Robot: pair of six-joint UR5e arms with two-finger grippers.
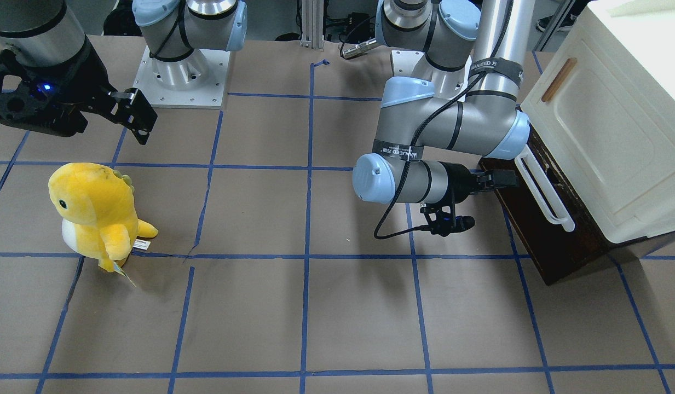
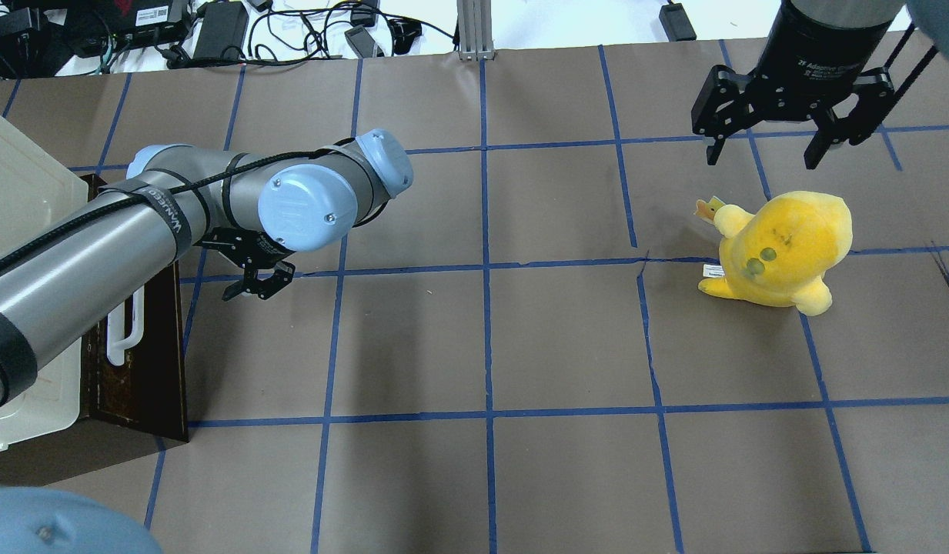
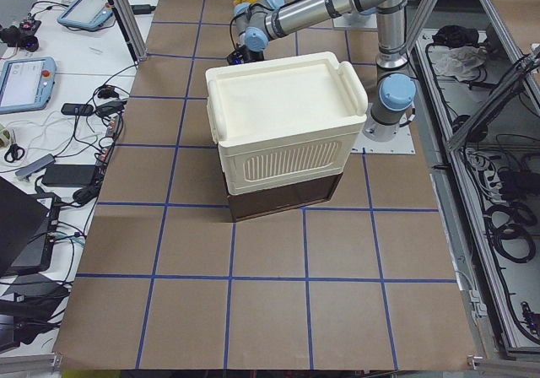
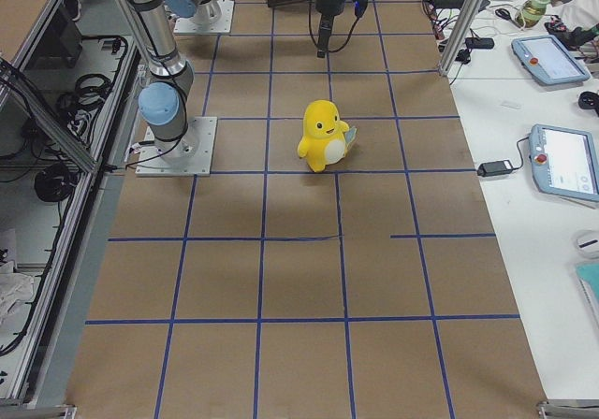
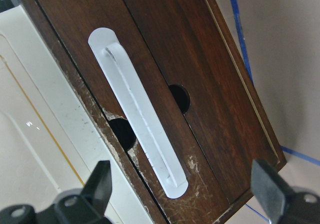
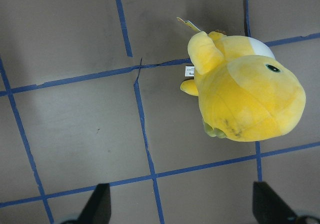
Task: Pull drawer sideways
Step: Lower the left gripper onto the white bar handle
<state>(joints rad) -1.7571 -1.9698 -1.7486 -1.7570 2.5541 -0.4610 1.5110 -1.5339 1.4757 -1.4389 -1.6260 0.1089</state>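
Observation:
The drawer point(image 1: 540, 241) has a dark brown wooden front and a long white bar handle point(image 1: 542, 191). It sits under a cream cabinet point(image 1: 616, 126) well in from the table's edge and looks pushed in; no pale interior shows. My left gripper point(image 1: 504, 179) points sideways at the drawer front, just short of the handle. In the left wrist view the gripper point(image 5: 182, 179) is open and empty, with the handle point(image 5: 140, 119) between and beyond its fingertips. In the overhead view my own arm hides only part of the drawer. My right gripper point(image 2: 763, 154) is open and empty, raised above the table.
A yellow plush toy point(image 1: 96, 213) stands on the brown papered table below the right gripper, and shows in the right wrist view point(image 6: 245, 94). The cabinet door has a small brown wooden handle point(image 1: 559, 79). Blue tape lines grid the table.

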